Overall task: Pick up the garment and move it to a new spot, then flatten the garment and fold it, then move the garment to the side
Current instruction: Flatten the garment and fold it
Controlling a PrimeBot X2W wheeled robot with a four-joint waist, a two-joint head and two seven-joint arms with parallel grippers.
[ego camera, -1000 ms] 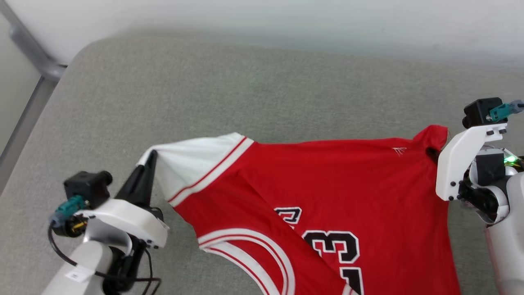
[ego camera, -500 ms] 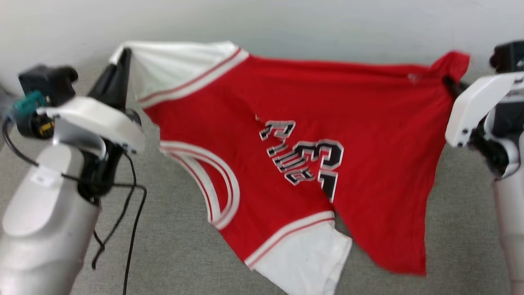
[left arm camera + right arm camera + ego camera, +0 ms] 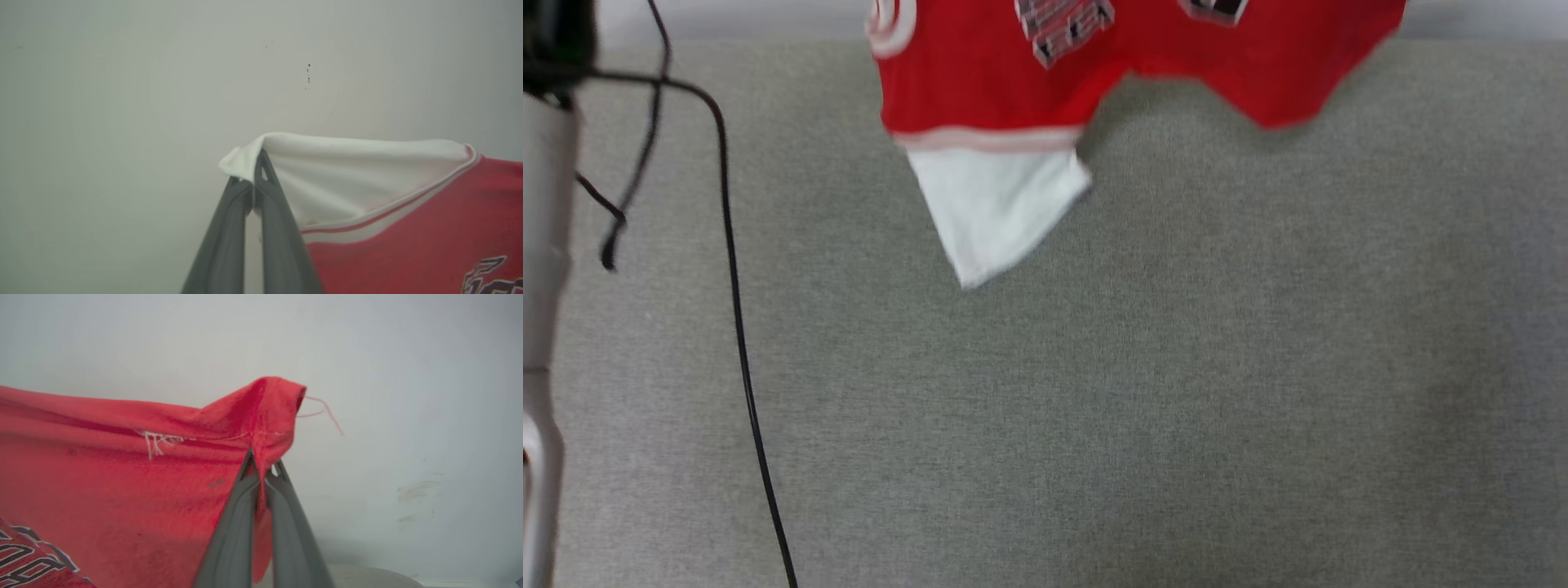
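Note:
The garment, a red jersey with white sleeves and black lettering, hangs in the air from the top of the head view; its lower white sleeve dangles just above the grey surface. In the left wrist view my left gripper is shut on the tip of the upper white sleeve. My right gripper is shut on a red corner of the garment in the right wrist view, where a loose thread trails off. Both held corners are raised in front of a pale wall.
The grey fabric surface spreads below the hanging garment. My left arm stands at the head view's left edge, with a black cable hanging down beside it. A pale wall lies behind.
Both grippers have lifted the garment off the surface, and it now hangs spread between them. The head view has also shifted, and both grippers have passed above its top edge.

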